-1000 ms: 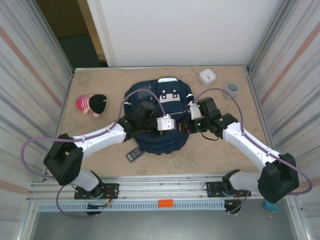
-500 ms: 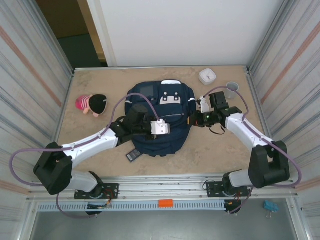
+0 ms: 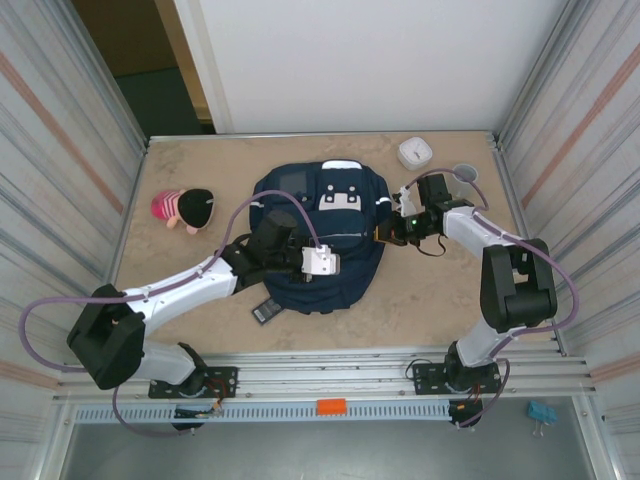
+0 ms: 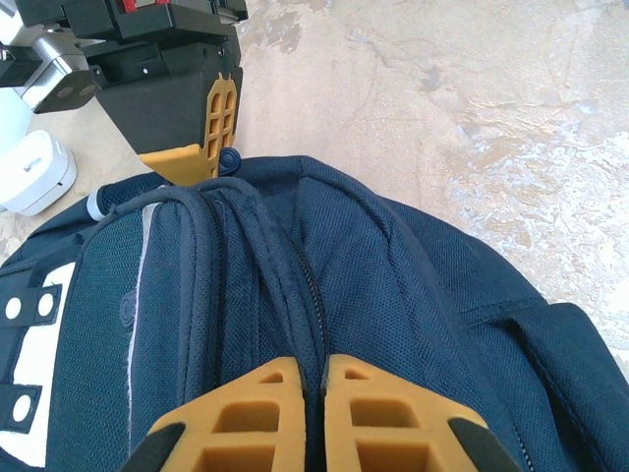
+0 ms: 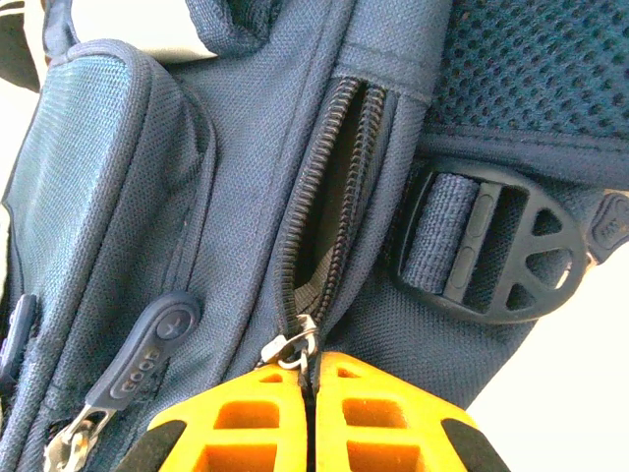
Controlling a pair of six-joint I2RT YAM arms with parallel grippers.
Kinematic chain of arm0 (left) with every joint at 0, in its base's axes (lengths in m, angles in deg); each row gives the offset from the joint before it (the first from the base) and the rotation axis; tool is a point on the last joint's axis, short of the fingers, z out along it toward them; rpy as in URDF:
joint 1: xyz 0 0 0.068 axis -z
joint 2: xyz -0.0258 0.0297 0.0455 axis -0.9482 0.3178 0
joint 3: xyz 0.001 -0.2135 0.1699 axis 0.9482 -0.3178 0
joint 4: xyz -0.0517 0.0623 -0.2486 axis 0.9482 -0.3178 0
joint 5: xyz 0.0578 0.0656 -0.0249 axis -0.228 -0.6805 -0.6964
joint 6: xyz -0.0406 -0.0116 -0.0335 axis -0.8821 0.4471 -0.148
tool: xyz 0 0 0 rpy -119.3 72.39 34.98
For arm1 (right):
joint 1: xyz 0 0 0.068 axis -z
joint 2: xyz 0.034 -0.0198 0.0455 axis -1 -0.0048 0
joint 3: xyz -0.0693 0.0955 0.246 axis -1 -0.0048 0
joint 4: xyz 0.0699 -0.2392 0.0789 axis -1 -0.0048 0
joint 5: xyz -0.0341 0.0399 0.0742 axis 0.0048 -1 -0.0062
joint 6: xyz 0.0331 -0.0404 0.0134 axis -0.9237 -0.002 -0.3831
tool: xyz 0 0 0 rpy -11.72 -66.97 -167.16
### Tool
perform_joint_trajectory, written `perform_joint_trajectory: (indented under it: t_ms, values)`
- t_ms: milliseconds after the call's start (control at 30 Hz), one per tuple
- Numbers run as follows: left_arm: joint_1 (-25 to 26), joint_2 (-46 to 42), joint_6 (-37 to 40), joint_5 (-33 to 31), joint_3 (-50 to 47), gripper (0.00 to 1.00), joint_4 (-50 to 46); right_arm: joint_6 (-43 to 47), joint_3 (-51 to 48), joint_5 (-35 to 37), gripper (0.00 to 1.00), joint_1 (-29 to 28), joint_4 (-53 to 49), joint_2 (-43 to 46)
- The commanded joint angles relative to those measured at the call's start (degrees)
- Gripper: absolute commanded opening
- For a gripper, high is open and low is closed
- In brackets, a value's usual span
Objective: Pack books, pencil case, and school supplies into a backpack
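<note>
Backpack (image 3: pixel 345 285) lies at the centre of the bench (image 3: pixel 200 160). Right jaws, at its 3 o'clock edge, are pressed together, pinching the metal zipper pull (image 5: pixel 292 344) below a partly open zip. Left jaws sit near its middle, pressed together on the zip ridge; whether they grip anything cannot be told. A black rectangle (image 3: pixel 266 311) lies at the backpack's 7 o'clock.

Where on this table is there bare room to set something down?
Bare table in the far-left corner behind the plush doll, and near-right between the backpack and the right arm. Crowded far-right, around the white device and grey cup.
</note>
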Motion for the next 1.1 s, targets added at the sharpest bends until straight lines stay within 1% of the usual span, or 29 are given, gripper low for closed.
perform_joint_trajectory:
  t_ms: [0,67,133,167,267,333,367,433,467,500,533,567,600,633,733,833,933,1067]
  values:
    - [1.4,-4.0,0.7,7.5,-0.8,0.00,-6.4,0.6,2.0,15.8,0.00,6.2,9.2,-2.1]
    - [1.3,-4.4,0.5,7.0,-0.8,0.00,-6.4,0.9,1.8,17.9,0.00,6.3,9.7,-1.8]
    - [0.9,-5.0,0.5,6.7,-1.0,0.00,-6.5,-0.1,2.1,22.8,0.00,6.3,9.2,-1.3]
    - [0.7,-5.2,0.6,6.8,-1.2,0.00,-6.6,-0.4,2.2,24.0,0.00,6.4,9.2,-1.2]
    - [0.2,-6.0,0.9,6.5,-2.2,0.00,-6.4,-0.6,2.1,21.5,0.00,6.6,10.8,-0.6]
    - [0.1,-6.1,1.2,5.5,-2.5,0.00,-6.7,-0.2,1.4,17.7,0.06,6.4,12.2,0.5]
    - [0.2,-6.2,1.3,5.0,-2.7,0.01,-7.0,-0.1,0.9,16.6,0.11,6.1,12.7,1.3]
    - [0.2,-6.3,1.2,3.6,-3.1,0.09,-6.6,0.0,-0.3,15.5,0.23,5.6,12.4,3.4]
    - [0.1,-6.4,1.2,2.8,-3.5,0.15,-6.2,-0.1,-0.9,15.6,0.32,5.2,11.6,4.6]
    - [0.2,-6.6,0.8,2.1,-3.5,0.23,-6.2,-0.4,-1.7,15.5,0.38,5.2,10.8,6.2]
    - [0.2,-6.9,0.5,1.8,-3.6,0.31,-6.4,-0.7,-2.5,14.9,0.41,5.2,10.1,7.5]
    - [0.2,-7.2,0.0,1.7,-3.4,0.41,-6.6,-1.2,-3.7,14.1,0.44,5.2,9.6,9.2]
    - [0.2,-7.8,-0.9,1.7,-3.4,0.48,-6.6,-1.6,-5.1,13.4,0.45,5.2,9.3,11.1]
    - [0.2,-8.3,-1.9,1.7,-3.4,0.52,-6.5,-1.9,-6.3,13.1,0.45,5.2,9.3,12.8]
    - [0.4,-9.9,-6.2,0.4,-2.8,0.60,-5.7,-3.5,-10.6,12.2,0.46,5.2,9.7,18.3]
    - [0.4,-10.6,-8.5,-4.2,-3.0,0.64,-4.0,-4.6,-12.6,9.5,0.46,5.0,11.8,22.4]
    - [0.0,-9.0,-7.7,-10.0,-2.5,0.67,-4.1,-4.9,-15.2,9.5,0.47,3.8,14.5,26.0]
    - [-1.9,-3.9,-4.9,-10.2,0.4,0.68,-8.9,-4.7,-18.1,10.3,0.47,1.7,17.3,29.4]
